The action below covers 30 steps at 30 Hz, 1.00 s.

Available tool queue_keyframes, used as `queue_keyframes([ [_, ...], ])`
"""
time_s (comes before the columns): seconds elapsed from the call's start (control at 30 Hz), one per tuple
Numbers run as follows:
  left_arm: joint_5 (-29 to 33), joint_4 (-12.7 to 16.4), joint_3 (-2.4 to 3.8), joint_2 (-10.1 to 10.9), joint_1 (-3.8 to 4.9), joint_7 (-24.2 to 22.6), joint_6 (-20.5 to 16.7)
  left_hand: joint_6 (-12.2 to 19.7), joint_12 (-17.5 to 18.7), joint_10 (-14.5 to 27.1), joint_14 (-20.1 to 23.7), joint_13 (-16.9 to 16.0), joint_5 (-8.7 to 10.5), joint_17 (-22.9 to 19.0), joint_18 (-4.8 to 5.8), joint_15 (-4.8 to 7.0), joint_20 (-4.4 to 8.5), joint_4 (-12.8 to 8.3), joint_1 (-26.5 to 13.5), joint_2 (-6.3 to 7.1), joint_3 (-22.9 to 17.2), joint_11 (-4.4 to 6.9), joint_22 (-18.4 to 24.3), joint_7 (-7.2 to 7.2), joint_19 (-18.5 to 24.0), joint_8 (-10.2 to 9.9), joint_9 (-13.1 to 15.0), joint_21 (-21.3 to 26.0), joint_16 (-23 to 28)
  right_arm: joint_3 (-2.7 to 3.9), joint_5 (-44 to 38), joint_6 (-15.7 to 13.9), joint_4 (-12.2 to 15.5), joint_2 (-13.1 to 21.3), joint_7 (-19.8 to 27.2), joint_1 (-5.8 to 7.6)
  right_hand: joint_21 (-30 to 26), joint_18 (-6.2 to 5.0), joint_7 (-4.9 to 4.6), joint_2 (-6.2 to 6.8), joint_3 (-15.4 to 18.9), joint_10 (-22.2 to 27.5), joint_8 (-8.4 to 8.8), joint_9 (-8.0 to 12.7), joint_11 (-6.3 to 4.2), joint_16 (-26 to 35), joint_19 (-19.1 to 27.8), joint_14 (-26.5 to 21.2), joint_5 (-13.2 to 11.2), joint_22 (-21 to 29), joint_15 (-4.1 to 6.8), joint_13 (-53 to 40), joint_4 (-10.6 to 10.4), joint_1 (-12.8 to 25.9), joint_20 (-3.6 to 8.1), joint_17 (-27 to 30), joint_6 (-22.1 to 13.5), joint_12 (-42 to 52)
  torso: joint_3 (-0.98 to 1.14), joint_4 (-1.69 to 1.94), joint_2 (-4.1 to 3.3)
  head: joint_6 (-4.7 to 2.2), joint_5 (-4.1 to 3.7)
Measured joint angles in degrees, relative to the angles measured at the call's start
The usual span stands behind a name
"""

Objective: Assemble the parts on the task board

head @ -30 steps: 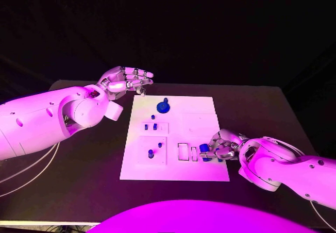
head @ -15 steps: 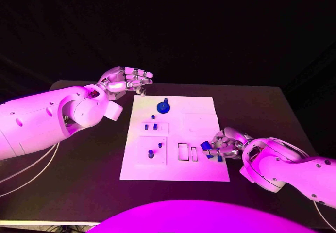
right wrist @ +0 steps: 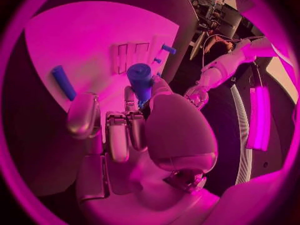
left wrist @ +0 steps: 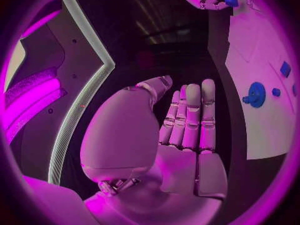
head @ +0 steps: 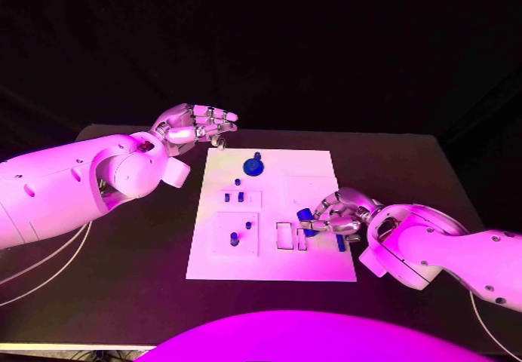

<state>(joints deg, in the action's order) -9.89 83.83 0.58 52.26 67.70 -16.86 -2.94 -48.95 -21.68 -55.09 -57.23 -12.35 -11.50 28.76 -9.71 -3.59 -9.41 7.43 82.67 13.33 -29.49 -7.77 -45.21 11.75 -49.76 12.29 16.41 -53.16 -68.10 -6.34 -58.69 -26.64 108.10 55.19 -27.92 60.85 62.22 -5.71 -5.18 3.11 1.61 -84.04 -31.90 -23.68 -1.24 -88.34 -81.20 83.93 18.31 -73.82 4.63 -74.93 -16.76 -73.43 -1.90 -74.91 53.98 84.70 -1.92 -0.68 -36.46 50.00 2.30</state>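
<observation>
The white task board (head: 272,256) lies in the middle of the black table. My right hand (head: 337,215) hovers over the board's near right part and pinches a blue cylinder (right wrist: 140,80) between thumb and fingers, close to two narrow slots (head: 292,236). A blue bar (head: 340,243) lies on the board just beside that hand, and the right wrist view shows this blue bar (right wrist: 63,82) too. A round blue part (head: 253,166) sits near the far edge. My left hand (head: 196,124) hangs above the board's far left corner, holding nothing, its fingers (left wrist: 190,115) stretched side by side.
Several small blue pegs (head: 234,197) stand in the board's left half, with two more (head: 234,238) in a square recess nearer me. Black table (head: 403,166) surrounds the board on all sides.
My right hand has carried the blue cylinder leftward and slightly away from me, toward the slots. The blue bar now lies uncovered beside it. My left hand has not moved.
</observation>
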Motion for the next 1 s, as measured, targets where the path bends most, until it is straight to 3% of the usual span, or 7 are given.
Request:
queue_keyframes([
  [0.4, 0.0, 0.2, 0.00, -0.1, 0.00, 0.0, 0.0, 0.0, 0.0, 0.0, 0.0, 0.0, 0.00, 0.0, 0.00, 0.00, 0.00, 0.0, 0.0, 0.00, 0.0, 0.00, 0.0, 0.00, 0.0, 0.0, 0.0, 0.0, 0.0, -0.43, 2.2, 2.8, -3.9, -5.7, -0.5, -1.30, -0.3, 0.00, 0.01, -1.41, -0.1, 0.0, 0.00, 0.0, 0.01, 0.0, 0.2, 0.0, -0.1, 0.0, -0.01, 0.0, -0.2, 1.4, 0.16, 0.0, 0.0, 0.0, 0.01, 0.01, -0.03, 0.00, 0.05],
  [0.97, 0.0, 0.2, 0.00, -0.1, 0.00, 0.1, 0.1, 0.0, 0.0, 0.2, 0.0, 0.0, 0.00, 0.0, 0.00, 0.00, 0.00, 0.0, 0.0, 0.00, 0.0, -0.22, 0.1, 0.00, 0.0, 0.0, 0.0, 0.2, 0.0, -0.39, 0.1, 4.1, -5.5, -7.7, -1.9, -1.41, -0.5, 0.00, 0.02, -2.10, -0.1, 0.0, -0.31, 0.0, 0.02, 0.0, 0.2, 0.0, -1.6, 0.0, -0.01, 0.0, -0.2, 2.1, 0.16, 0.0, 0.0, 0.0, 0.07, -0.08, -0.02, 0.00, 0.33],
  [1.0, 0.0, 0.2, 0.00, -0.1, 0.00, 0.1, 0.1, 0.0, 0.0, 0.2, 0.0, 0.0, 0.00, 0.0, 0.00, 0.00, 0.00, 0.0, 0.0, 0.00, 0.0, -0.22, 0.1, 0.00, 0.0, 0.0, 0.0, 0.2, 0.0, -0.40, -0.1, 4.1, -5.6, -7.8, -1.9, -1.42, -0.5, -0.01, 0.02, -2.24, -0.1, 0.0, -0.93, 0.0, 0.02, 0.0, 0.2, 0.0, -1.8, 0.0, -0.01, 0.0, -0.1, 2.2, 0.16, 0.0, 0.0, 0.0, 0.07, -0.08, -0.01, 0.00, 0.31],
])
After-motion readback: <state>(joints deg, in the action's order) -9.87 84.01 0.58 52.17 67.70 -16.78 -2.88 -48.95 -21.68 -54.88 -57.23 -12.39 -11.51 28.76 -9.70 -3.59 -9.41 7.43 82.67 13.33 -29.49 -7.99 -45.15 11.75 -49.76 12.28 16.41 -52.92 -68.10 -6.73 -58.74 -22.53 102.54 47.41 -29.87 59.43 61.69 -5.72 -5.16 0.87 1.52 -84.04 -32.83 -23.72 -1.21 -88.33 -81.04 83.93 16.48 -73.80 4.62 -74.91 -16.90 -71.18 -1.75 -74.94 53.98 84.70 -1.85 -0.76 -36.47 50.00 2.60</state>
